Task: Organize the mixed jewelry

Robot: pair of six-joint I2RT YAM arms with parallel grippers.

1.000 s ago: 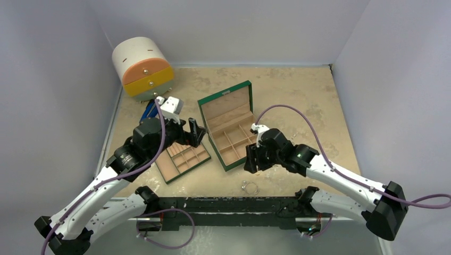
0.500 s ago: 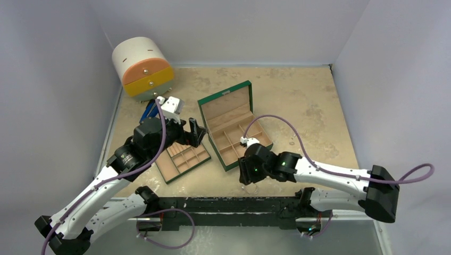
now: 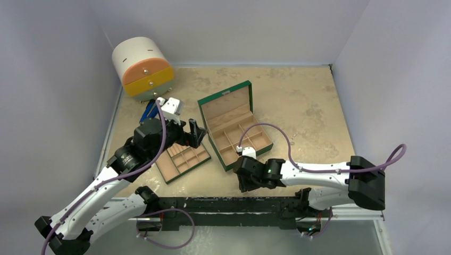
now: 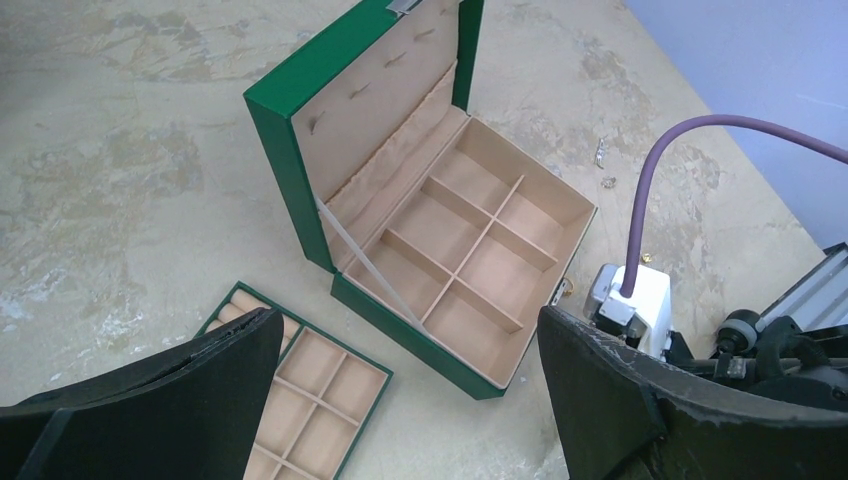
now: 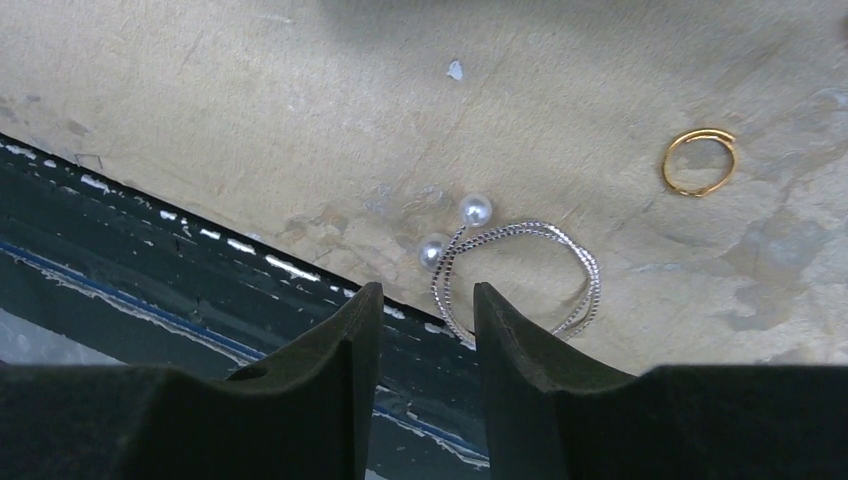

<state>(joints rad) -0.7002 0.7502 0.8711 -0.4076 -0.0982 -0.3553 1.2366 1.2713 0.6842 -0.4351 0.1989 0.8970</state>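
Two fingers of the right gripper [image 5: 425,300] stand only a narrow slit apart, low over the table [image 5: 250,110] at its near edge, and nothing is clamped between them. Just past their tips lies the silver ring-like piece [image 5: 520,228], flat on the surface beside the black rail. Its long axis runs across the wrist view, and its two pearl-like beads sit at the end nearest the fingertips. The loop's near corner reaches the mouth of the slit, but I cannot tell whether it touches a finger. A gold ring [image 5: 667,163] lies flat, apart from it on the far side.

The left gripper [image 4: 405,340] hangs spread wide over the middle of the table and holds nothing. Below it the green box [image 4: 290,150] stands open, lid tilted back, and its divided compartments show only tan lining. A green-rimmed tray [image 4: 385,372] with small compartments lies just beside the box. Two tiny pieces [image 4: 600,152] rest on the table beyond the box.
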